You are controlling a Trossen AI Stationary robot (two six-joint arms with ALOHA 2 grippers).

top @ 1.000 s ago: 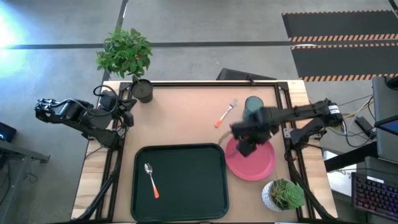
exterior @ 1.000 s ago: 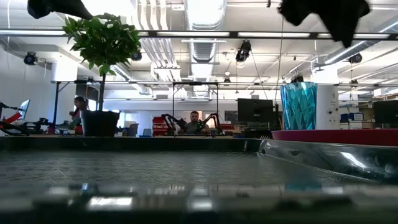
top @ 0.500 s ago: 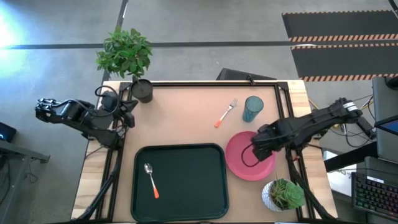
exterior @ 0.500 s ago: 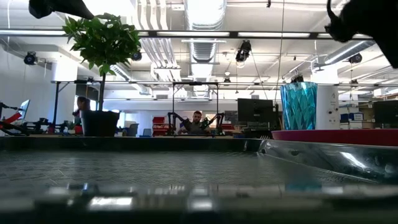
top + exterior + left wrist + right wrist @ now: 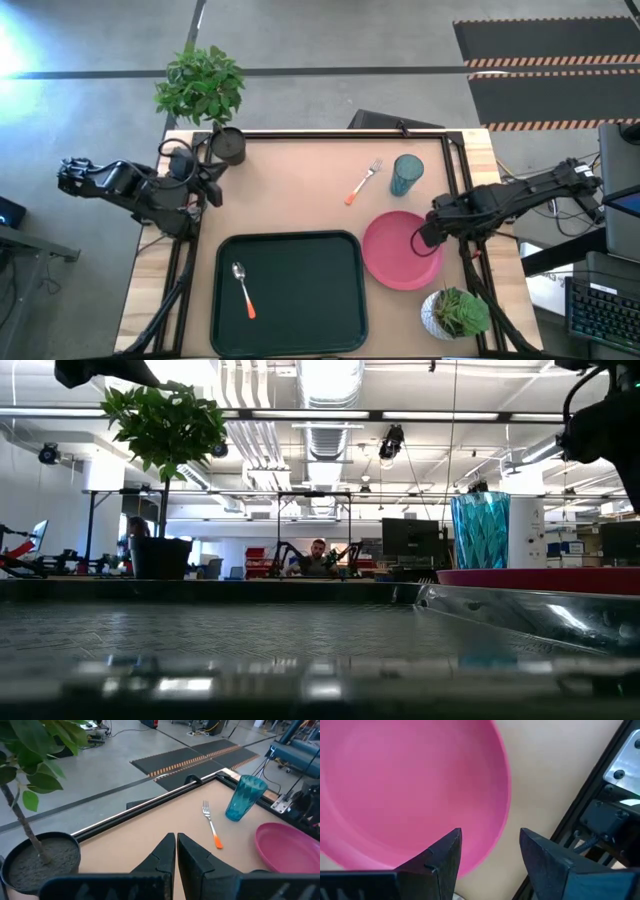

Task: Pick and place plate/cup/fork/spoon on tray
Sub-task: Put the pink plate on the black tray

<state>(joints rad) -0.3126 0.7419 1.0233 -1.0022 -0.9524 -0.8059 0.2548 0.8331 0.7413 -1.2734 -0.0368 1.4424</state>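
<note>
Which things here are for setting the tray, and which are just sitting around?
For the job: tray, spoon already on it, pink plate, blue cup, fork.

Just sitting around: dark pot, leafy plant, small potted plant.

Right gripper (image 5: 487,855) agape, left (image 5: 176,851) closed.

Overhead, table-level and two wrist views (all sharing plate (image 5: 401,250)).
</note>
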